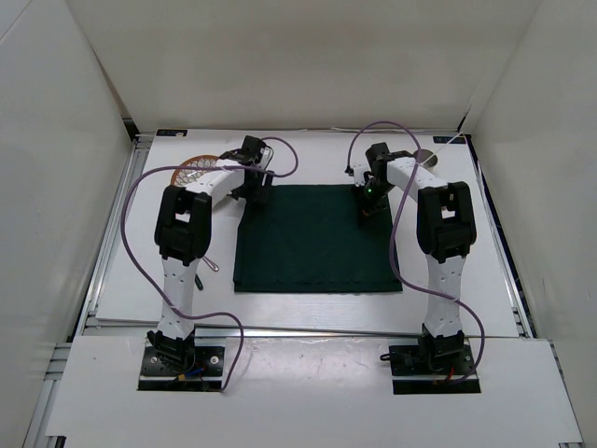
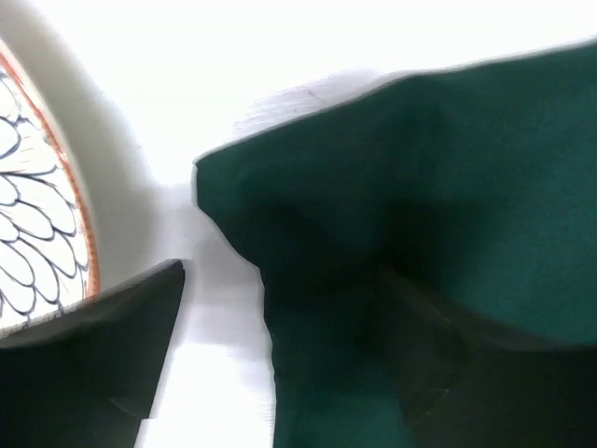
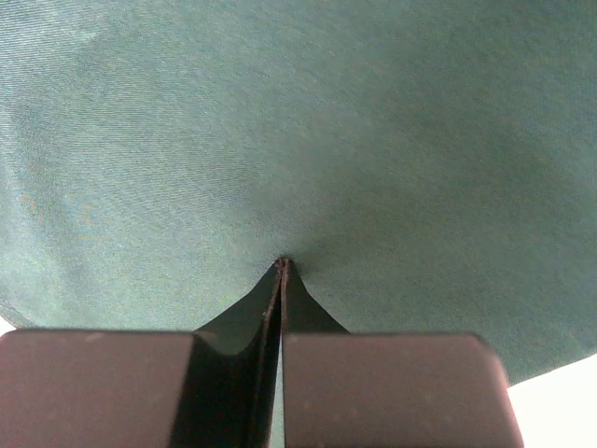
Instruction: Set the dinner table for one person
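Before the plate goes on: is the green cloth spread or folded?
Spread: the green cloth lies as one full square on the table.

Top view: plate [image 1: 191, 171] half hidden behind left arm [image 1: 182, 224], pattern too small to read. Small metal item [image 1: 213, 266] beside that arm, can't tell which utensil. Round thing [image 1: 427, 159] far right, partly behind right arm [image 1: 446, 219], unidentifiable.
Left wrist: fingers blurred. Plate cut by left edge, cloth [image 2: 420, 205] by right and bottom edges, fingers [image 2: 93, 364] just dark smears.
Right wrist: cloth runs off top, left and right; pinched fold hidden between right gripper [image 3: 282, 265] tips.
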Motion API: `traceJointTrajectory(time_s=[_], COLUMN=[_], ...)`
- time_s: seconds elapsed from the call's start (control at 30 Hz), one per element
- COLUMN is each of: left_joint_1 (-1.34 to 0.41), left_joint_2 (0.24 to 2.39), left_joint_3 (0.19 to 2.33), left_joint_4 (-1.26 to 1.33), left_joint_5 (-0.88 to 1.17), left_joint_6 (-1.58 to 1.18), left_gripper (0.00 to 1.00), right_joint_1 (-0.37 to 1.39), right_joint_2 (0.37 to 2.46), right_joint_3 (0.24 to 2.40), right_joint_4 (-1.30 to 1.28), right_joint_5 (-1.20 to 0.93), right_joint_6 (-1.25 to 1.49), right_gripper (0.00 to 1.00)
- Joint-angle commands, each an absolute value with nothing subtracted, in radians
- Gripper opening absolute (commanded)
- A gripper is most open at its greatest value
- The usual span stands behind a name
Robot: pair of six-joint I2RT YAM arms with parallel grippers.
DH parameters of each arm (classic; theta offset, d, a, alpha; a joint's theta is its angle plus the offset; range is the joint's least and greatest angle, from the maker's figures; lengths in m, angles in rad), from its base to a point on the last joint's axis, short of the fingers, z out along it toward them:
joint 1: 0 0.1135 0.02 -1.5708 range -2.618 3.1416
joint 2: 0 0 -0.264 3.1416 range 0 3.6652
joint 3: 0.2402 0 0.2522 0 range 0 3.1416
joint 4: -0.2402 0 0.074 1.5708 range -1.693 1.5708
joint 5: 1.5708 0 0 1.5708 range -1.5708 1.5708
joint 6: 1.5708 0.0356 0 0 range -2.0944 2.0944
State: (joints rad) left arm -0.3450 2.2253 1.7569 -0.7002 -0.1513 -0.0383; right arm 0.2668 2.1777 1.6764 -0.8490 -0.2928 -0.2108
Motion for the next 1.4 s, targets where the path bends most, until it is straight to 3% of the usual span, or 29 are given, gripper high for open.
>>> traceJointTrajectory(time_s=[0.0, 0.37, 0.63, 0.7, 0.77, 0.8, 0.87, 0.97, 1.23, 1.37], left_joint_1=[-0.368, -0.336, -0.291, -0.278, -0.262, -0.232, -0.187, -0.054, 0.284, 0.402], left_joint_2=[2.204, 2.088, 2.017, 1.997, 1.964, 1.950, 1.904, 1.846, 1.812, 1.873], left_joint_3=[1.764, 1.859, 1.741, 1.727, 1.715, 1.700, 1.662, 1.617, 1.586, 1.597], left_joint_4=[-0.753, -0.753, -0.735, -0.724, -0.724, -0.724, -0.724, -0.724, -0.752, -0.752], left_joint_5=[-0.145, -0.264, -0.316, -0.356, -0.386, -0.387, -0.370, -0.252, 0.234, 0.409], left_joint_6=[-0.046, 0.047, 0.057, 0.067, 0.077, 0.077, 0.077, 0.066, 0.054, 0.037], left_gripper=[1.00, 1.00, 0.96, 0.96, 0.96, 0.96, 0.96, 0.96, 0.95, 0.94], right_joint_1=[0.284, 0.284, 0.284, 0.284, 0.284, 0.284, 0.284, 0.284, 0.201, 0.201], right_joint_2=[2.155, 2.146, 2.135, 2.109, 2.079, 2.065, 2.008, 1.879, 1.515, 1.375], right_joint_3=[1.667, 1.667, 1.678, 1.678, 1.678, 1.687, 1.696, 1.651, 1.307, 1.276], right_joint_4=[-0.848, -0.848, -0.859, -0.859, -0.859, -0.873, -0.900, -0.911, -1.098, -1.141], right_joint_5=[-0.284, -0.305, -0.324, -0.324, -0.324, -0.324, -0.324, -0.314, -0.393, -0.218], right_joint_6=[-0.215, -0.215, -0.215, -0.224, -0.224, -0.235, -0.235, -0.290, -0.588, -0.692], right_gripper=[0.00, 0.00, 0.00, 0.12, 0.51, 0.62, 0.65, 0.78, 0.93, 1.00])
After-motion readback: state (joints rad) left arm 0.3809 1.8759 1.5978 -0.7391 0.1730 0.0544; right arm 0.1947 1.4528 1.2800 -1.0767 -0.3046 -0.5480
